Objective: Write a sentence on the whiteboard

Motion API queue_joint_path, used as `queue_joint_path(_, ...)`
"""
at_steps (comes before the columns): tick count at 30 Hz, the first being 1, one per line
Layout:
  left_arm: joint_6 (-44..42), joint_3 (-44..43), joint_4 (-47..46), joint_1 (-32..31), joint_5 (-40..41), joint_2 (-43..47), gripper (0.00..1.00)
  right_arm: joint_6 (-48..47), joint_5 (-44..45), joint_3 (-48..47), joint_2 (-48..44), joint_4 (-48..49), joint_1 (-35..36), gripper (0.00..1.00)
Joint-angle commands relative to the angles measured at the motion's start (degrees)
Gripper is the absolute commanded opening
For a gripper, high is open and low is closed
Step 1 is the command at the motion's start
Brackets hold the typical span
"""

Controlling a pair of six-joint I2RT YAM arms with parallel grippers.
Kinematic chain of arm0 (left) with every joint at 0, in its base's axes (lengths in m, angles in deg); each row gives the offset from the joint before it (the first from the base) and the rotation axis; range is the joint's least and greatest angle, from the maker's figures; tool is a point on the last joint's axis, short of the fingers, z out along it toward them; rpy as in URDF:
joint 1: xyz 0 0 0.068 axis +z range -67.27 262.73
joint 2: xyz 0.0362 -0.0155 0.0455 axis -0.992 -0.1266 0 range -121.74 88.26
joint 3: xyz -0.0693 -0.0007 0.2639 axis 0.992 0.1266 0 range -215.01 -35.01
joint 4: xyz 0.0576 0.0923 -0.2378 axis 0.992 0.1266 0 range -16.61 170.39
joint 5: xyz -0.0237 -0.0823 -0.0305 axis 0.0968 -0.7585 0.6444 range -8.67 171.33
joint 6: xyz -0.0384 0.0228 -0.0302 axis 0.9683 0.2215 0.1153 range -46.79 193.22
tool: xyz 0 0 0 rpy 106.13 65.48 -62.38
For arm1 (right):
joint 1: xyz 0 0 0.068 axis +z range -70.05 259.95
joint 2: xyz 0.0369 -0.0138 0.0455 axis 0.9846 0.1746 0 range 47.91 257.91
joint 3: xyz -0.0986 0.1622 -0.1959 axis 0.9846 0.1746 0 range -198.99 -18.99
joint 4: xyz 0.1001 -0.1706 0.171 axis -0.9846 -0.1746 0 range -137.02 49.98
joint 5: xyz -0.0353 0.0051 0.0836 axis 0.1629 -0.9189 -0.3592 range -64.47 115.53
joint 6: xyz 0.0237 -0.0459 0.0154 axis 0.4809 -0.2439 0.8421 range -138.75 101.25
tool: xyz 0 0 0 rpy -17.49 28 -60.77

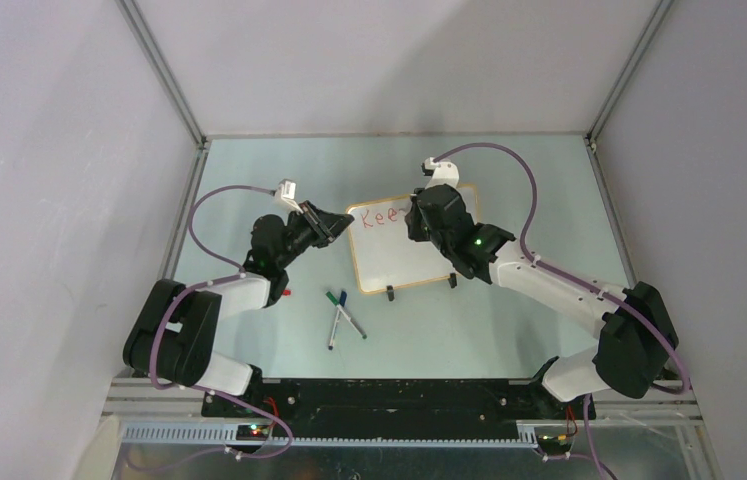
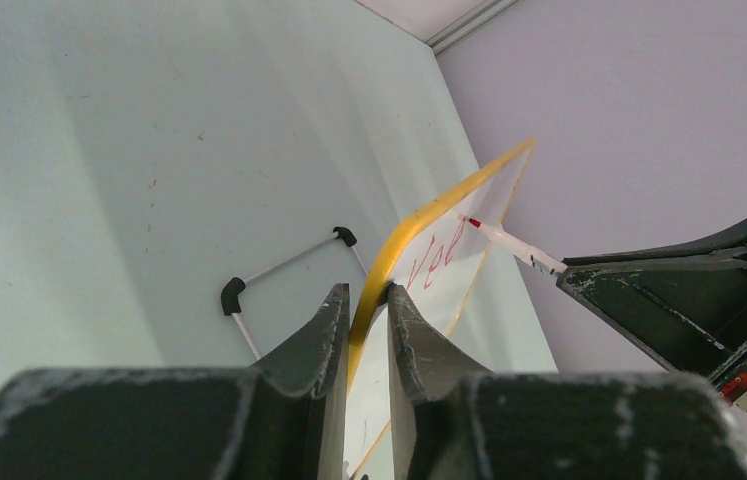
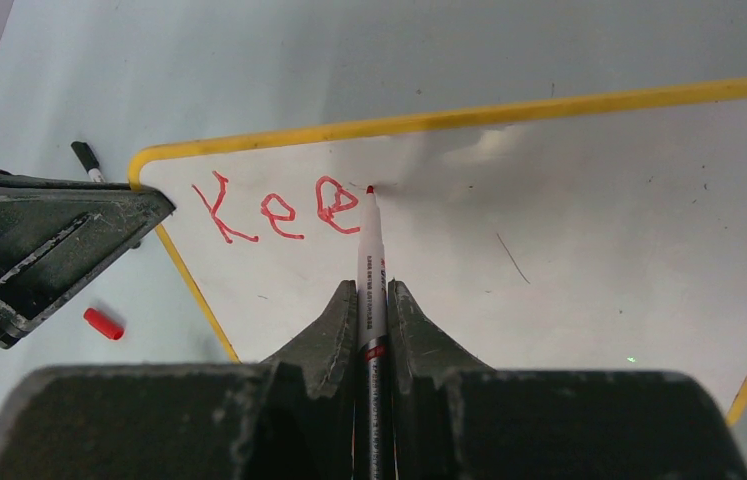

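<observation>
While the left tool (image 2: 367, 295) pinches the whiteboard (image 3: 569, 260), the right tool (image 3: 369, 288) clamps a red marker (image 3: 370, 230).

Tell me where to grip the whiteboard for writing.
Pinch the left edge of the whiteboard from the left, one finger on each face: the thin board stands tilted on its feet, and that edge is clear of the pen. The left gripper grips there.

A pale green table (image 1: 549, 180) sits boxed in by plain grey-white walls (image 1: 389, 60) at the back and both sides. Aluminium posts (image 1: 165, 70) run up the two back corners, and a black rail (image 1: 399, 395) crosses the near edge. The light is soft and even.
</observation>
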Motion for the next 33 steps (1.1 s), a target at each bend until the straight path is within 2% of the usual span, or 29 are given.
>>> queue_joint_path(1, 0.0, -2.1, -2.3, -0.3, -0.2, 0.4, 0.19, 0.3, 0.9, -2.6, 0.4, 0.3, -0.3, 0.0)
queue_joint_path(33, -0.3, -2.0, -1.5, -0.3, 0.2, 1.4, 0.18, 2.6, 3.1, -2.6, 1.3, -8.5, 1.9, 0.0)
